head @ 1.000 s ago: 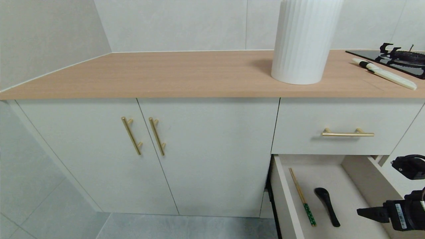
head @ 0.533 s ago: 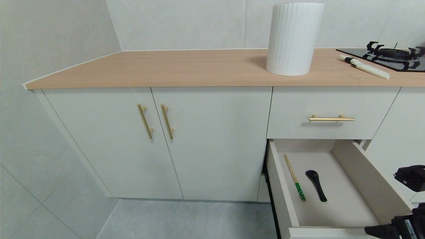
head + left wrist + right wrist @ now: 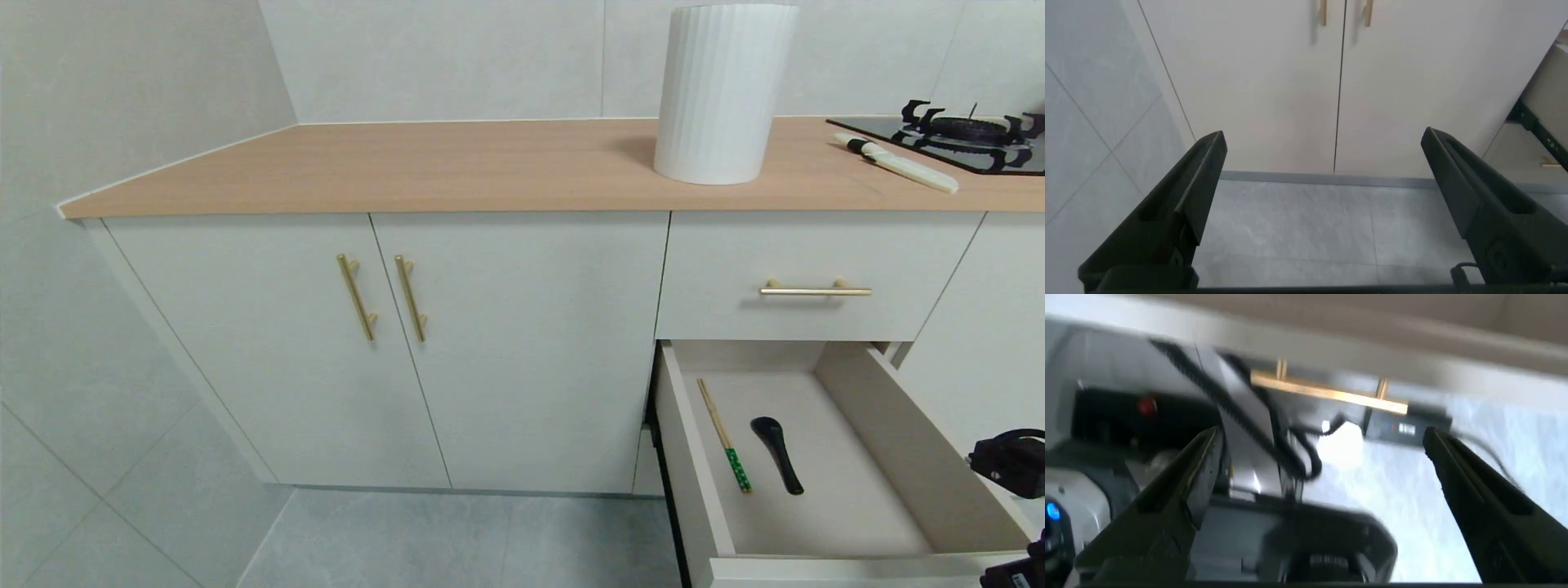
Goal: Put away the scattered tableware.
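The lower drawer (image 3: 894, 437) stands pulled out under the counter. Inside it lie a pair of chopsticks with green ends (image 3: 723, 437) and a black spoon (image 3: 778, 454), side by side on the drawer floor. A white-sheathed knife (image 3: 896, 162) rests on the wooden countertop (image 3: 408, 167) near the stove. My right gripper (image 3: 1323, 441) is open and holds nothing; a gold bar handle (image 3: 1327, 390) lies beyond its fingers. My left gripper (image 3: 1323, 140) is open too, low down, facing the cabinet doors and the floor.
A tall white ribbed container (image 3: 720, 91) stands on the counter left of the knife. A black gas stove (image 3: 971, 139) sits at the far right. The upper drawer (image 3: 816, 278) and two cabinet doors (image 3: 392, 343) are closed. Grey tiled floor (image 3: 457, 543) lies below.
The head camera has pulled back, so the whole picture shifted and more of the open drawer shows. My right gripper has moved level toward the bottom right corner of the head view.
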You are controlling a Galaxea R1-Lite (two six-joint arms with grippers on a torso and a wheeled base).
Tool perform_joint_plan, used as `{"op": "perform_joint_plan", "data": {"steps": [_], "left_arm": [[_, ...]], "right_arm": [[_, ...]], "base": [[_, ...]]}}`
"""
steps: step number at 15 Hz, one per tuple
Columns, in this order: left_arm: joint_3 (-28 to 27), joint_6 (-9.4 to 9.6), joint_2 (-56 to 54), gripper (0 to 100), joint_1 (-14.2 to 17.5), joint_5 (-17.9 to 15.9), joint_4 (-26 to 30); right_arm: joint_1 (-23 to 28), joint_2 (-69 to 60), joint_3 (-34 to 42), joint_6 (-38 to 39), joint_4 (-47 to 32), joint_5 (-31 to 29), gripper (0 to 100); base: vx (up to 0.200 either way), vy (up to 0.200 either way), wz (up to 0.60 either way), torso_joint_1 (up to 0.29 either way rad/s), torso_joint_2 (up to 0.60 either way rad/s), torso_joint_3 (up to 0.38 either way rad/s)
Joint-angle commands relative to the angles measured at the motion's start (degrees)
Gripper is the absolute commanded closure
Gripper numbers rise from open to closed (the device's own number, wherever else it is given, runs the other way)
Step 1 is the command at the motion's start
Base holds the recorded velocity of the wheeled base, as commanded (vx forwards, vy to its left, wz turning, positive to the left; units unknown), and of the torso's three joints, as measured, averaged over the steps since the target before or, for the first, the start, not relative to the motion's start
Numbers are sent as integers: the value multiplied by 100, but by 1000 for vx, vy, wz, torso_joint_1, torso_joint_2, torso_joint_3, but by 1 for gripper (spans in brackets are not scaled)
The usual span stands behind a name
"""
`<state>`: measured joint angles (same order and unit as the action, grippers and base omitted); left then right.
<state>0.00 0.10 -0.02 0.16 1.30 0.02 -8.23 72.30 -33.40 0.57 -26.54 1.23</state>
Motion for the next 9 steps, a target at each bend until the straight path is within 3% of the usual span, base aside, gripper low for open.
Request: {"op": "perform_joint_plan", "data": {"steps": [1, 7, 9], "left_arm": [[0, -1, 2, 0, 2, 1, -2], [0, -1, 2, 0, 2, 1, -2], [0, -1, 2, 0, 11, 1, -2]], "right_arm": [[-91, 381, -88, 22, -71, -9, 0], [-126, 1462, -17, 259, 386, -18, 0], [-126, 1576, 106, 435, 887, -149, 0]], "base": [[0, 0, 0, 0, 0, 0], [0, 0, 0, 0, 0, 0], [0, 0, 0, 0, 0, 0]]}}
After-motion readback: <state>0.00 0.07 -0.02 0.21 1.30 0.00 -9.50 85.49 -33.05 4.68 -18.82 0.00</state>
